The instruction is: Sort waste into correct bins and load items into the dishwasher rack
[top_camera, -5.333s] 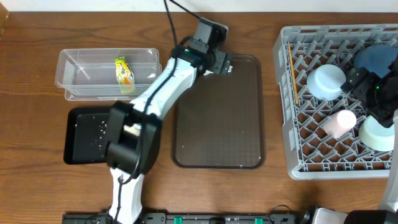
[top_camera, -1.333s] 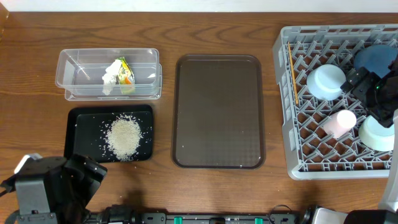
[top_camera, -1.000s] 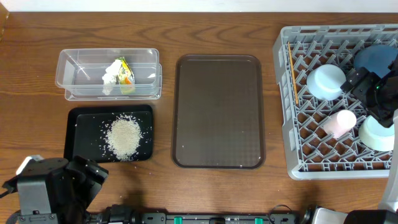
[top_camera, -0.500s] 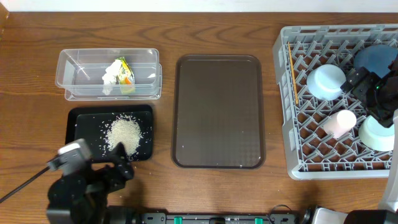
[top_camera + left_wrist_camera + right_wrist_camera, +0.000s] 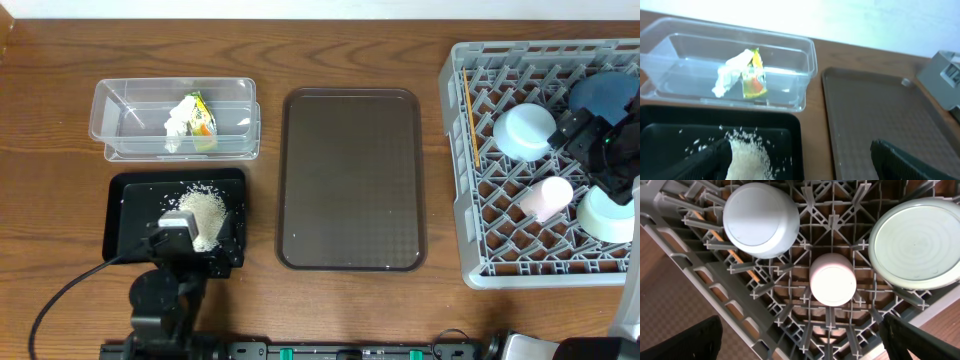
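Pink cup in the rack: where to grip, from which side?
Likely from straight above, pinching across the round wall of the pink cup. It sits closed end up among the pegs of the rack, so no rim is exposed.

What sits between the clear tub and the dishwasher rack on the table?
The dark brown serving tray lies between clear tub and dishwasher rack, touching neither, seen overhead.

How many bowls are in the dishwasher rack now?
3 in the rack: light blue bowl upturned near centre, mint green bowl toward the right, dark blue bowl at the upper right. The right arm may hide more.
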Robot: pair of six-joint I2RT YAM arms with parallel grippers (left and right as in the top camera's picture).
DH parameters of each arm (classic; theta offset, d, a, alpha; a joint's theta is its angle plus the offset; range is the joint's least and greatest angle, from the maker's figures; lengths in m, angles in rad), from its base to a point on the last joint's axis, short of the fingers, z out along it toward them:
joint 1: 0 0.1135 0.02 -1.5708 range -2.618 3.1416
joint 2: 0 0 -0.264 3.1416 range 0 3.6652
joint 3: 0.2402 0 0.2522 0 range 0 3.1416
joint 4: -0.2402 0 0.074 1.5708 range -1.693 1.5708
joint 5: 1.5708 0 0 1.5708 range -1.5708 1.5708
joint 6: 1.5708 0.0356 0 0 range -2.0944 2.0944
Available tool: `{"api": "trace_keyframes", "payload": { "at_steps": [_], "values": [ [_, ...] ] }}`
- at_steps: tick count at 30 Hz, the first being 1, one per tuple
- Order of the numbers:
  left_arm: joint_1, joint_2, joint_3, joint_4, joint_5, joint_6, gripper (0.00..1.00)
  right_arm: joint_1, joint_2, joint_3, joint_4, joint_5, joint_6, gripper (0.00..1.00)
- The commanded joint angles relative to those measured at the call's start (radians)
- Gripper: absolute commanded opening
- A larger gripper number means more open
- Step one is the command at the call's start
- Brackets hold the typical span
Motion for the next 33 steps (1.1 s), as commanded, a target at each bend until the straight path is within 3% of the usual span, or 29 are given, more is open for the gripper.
{"api": "trace_keyframes", "payload": {
  "at_steps": [1, 11, 19, 22, 33],
  "values": [
    [-0.003, -0.027, -0.066, 0.064, 0.01, 0.023, 0.91, -0.006, -0.002, 0.011, -0.002, 0.0, 0.014, 0.99],
    [0.003, -0.109, -0.213, 0.229, 0.01, 0.019, 0.91, -0.006, -0.002, 0.011, -0.002, 0.0, 0.014, 0.99],
    [0.073, -0.117, -0.28, 0.267, 0.002, -0.176, 0.91, -0.006, -0.002, 0.011, -0.002, 0.0, 0.014, 0.99],
    [0.077, -0.127, -0.312, 0.331, -0.014, -0.181, 0.91, -0.006, -0.002, 0.011, -0.002, 0.0, 0.014, 0.99],
    [0.077, -0.142, -0.311, 0.338, -0.08, -0.18, 0.91, -0.006, -0.002, 0.011, -0.002, 0.0, 0.014, 0.99]
  ]
}}
